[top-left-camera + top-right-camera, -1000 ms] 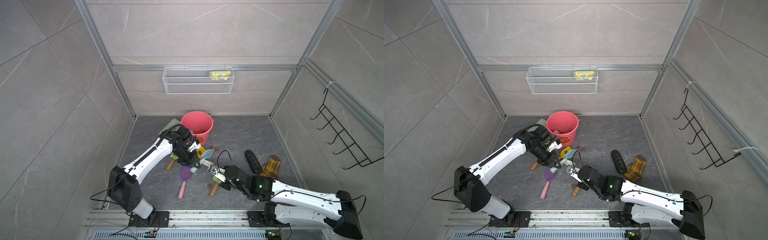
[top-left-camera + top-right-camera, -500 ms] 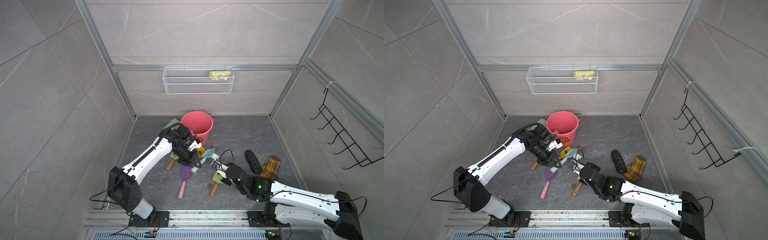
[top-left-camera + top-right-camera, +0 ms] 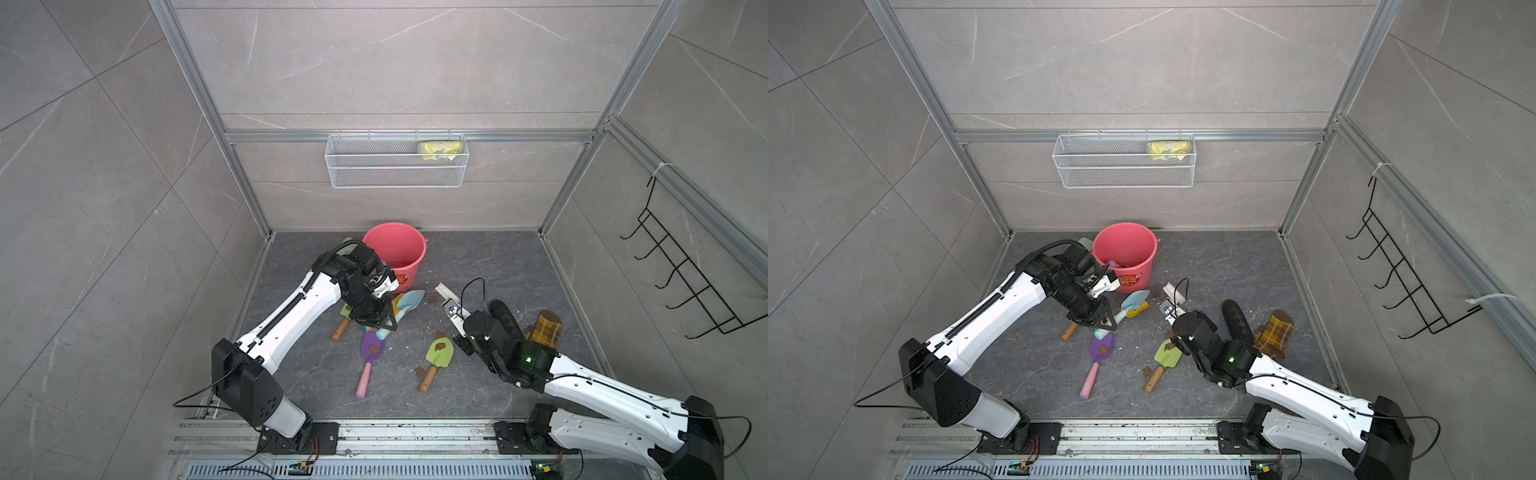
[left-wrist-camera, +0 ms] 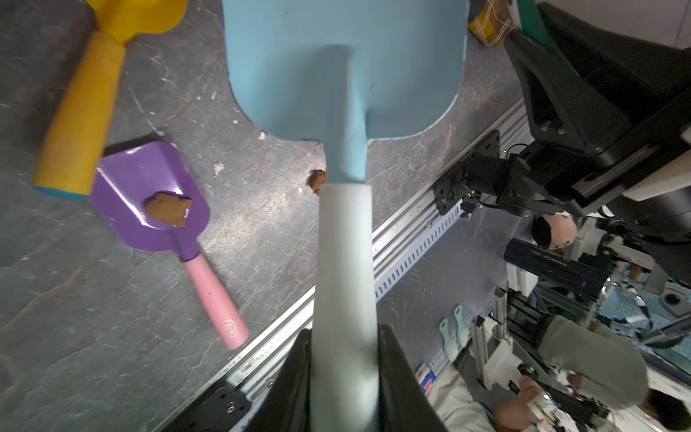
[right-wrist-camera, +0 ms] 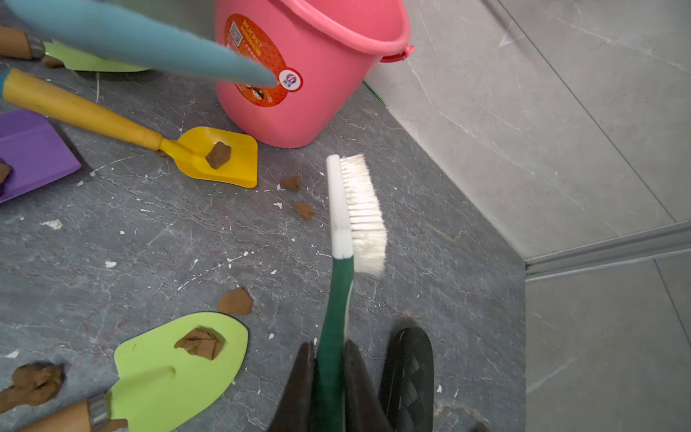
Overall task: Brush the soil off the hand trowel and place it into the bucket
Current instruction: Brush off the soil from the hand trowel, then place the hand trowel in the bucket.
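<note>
My left gripper point(image 4: 344, 344) is shut on the pale handle of a light-blue hand trowel point(image 4: 344, 67), held above the floor just in front of the coral-pink bucket point(image 3: 395, 249) point(image 5: 318, 74). No soil shows on the blade point(image 3: 411, 300) point(image 3: 1136, 300). My right gripper point(image 5: 329, 351) is shut on the green handle of a white-bristled brush point(image 5: 359, 209) point(image 3: 444, 291), whose head stands clear to the right of the blade. Brown soil lumps point(image 5: 235, 301) lie on the grey floor between the two arms.
Other toy trowels lie around, each carrying a soil lump: purple point(image 4: 149, 194), yellow point(image 5: 217, 157), lime green point(image 5: 175, 370). A black slipper-like object point(image 3: 505, 320) and a plaid item point(image 3: 544, 328) sit right of my right gripper. A wire basket point(image 3: 397, 160) hangs on the back wall.
My right gripper has moved the brush forward and to the right, away from the blue blade. The left arm and its trowel have hardly moved.
</note>
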### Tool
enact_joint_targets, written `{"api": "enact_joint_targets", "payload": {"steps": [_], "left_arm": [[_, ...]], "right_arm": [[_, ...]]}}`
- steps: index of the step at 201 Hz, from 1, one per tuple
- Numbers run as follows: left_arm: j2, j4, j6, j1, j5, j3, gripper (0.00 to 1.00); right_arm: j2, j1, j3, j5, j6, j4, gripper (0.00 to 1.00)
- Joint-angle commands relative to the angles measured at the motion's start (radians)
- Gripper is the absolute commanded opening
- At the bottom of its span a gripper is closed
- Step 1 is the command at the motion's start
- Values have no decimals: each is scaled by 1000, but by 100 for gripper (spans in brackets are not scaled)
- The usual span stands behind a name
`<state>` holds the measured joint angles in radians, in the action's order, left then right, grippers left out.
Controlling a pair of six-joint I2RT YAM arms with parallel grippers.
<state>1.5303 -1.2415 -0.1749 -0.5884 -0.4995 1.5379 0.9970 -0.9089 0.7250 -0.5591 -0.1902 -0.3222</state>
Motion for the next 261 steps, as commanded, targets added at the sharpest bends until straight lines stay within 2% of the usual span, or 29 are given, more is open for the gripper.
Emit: {"api": "enact_joint_targets", "payload": {"steps": [1, 42, 61, 95, 145, 186, 225, 261], "left_arm": [[-53, -29, 32, 9, 144, 77, 0], [-14, -57, 56, 16, 366, 230, 0], [30, -63, 65, 19, 472, 310, 0], [154, -61, 75, 27, 557, 451, 0], [382, -91, 88, 26, 615, 718, 0], [563, -143, 108, 26, 651, 940, 0], [647, -123, 101, 25, 641, 987, 2], [691, -98, 108, 24, 627, 983, 14]], "right_arm": [[-31, 21, 54, 55, 62, -21, 0], [-5, 30, 95, 102, 68, -16, 0], [-12, 43, 94, 163, 87, 4, 0], [-35, 84, 90, 312, 134, 41, 0], [-52, 189, 97, 519, 204, 40, 0], [-55, 225, 80, 550, 219, 8, 0], [-64, 229, 68, 530, 216, -9, 0], [-64, 230, 74, 498, 199, -37, 0]]}}
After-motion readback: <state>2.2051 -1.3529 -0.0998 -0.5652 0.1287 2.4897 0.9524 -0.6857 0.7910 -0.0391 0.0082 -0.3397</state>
